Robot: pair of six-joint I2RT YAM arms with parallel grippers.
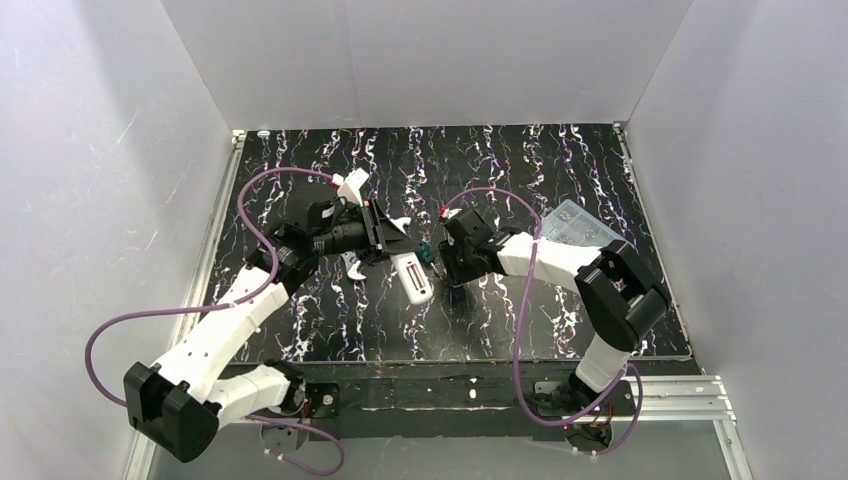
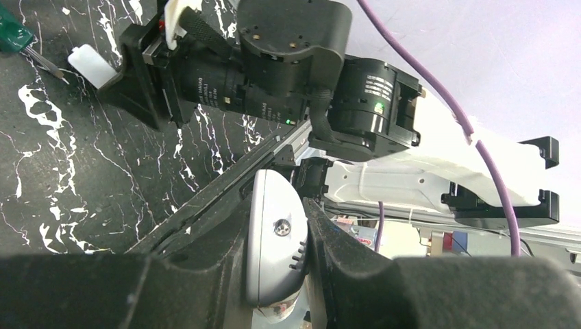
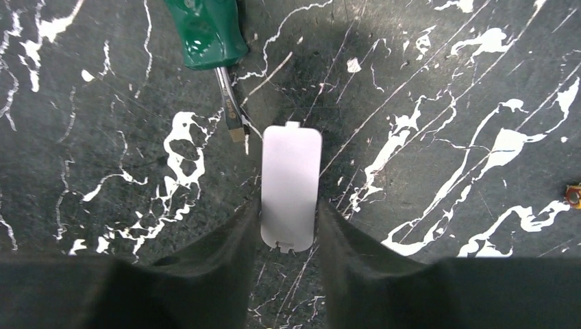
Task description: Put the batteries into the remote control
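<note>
Top external view: black, white-veined bench (image 1: 480, 320) boxed in by pale walls. Left arm (image 1: 225, 320) stretched from the near left corner toward mid-bench; right arm (image 1: 560, 260) folded in from the near right, wrist pointing left at the same spot. Clear plastic container (image 1: 580, 225) at the far right of the bench, partly behind the right arm. Remote control (image 1: 412, 277) at mid-bench between the two wrists, white, set at a slant.

Left wrist view: left end effector (image 2: 277, 205) clenched on the remote control, dark fingers (image 2: 342, 260) pressed against both of its long sides, a rounded end with one screw and small slots facing the lens. Cannot tell whether resting on the bench or lifted off it.

Right wrist view: green-handled screwdriver (image 3: 205, 31) lying at the top of the frame, metal shaft slanting down toward the middle. Right end effector (image 3: 290, 205) grasping a cover piece (image 3: 291, 171), a small white rounded rectangle with a tab on its far edge, pinched at its near end, broad face toward the lens. Screwdriver tip just beside the cover piece's far left corner, not quite touching. Small orange item (image 3: 574, 197) at the right edge, cut off by the frame, well apart from the cover piece; too little showing to say what
</note>
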